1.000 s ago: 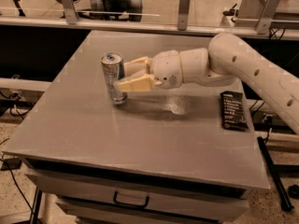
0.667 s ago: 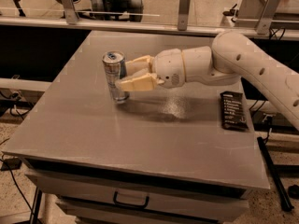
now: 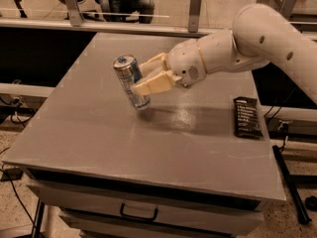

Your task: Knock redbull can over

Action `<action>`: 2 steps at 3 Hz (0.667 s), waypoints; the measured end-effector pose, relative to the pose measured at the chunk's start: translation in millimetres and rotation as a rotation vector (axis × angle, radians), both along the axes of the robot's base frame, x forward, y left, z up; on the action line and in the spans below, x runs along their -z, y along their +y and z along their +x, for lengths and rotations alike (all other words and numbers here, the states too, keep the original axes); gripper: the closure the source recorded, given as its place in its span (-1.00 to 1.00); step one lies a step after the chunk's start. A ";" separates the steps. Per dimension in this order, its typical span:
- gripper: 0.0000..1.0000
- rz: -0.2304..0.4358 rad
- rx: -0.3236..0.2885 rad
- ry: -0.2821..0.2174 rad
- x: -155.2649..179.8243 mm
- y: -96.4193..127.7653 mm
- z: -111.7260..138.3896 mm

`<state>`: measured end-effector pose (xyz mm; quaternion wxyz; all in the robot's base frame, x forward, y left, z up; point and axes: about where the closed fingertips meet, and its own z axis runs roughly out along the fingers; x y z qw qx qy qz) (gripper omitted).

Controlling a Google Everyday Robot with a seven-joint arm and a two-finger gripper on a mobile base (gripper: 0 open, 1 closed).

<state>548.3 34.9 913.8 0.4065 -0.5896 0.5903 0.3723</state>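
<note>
Leaning left, the redbull can (image 3: 131, 82) touches the gripper (image 3: 142, 78) beside it.

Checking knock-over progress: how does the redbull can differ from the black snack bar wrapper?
Pose: the redbull can tilts, its top leaning left, while the snack bar wrapper lies flat.
Look: the can is a shiny silver-and-blue cylinder; the wrapper is thin and black.
Contact: the end effector is against the can's right side; the wrapper sits apart, near the right edge.
Only the wrapper rests on the grey table.
</note>
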 end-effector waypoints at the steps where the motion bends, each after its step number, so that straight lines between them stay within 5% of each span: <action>1: 1.00 -0.164 0.010 0.020 1.4 -10.4 -5.6; 2: 1.00 -0.286 0.025 0.027 -3.2 -20.5 -9.7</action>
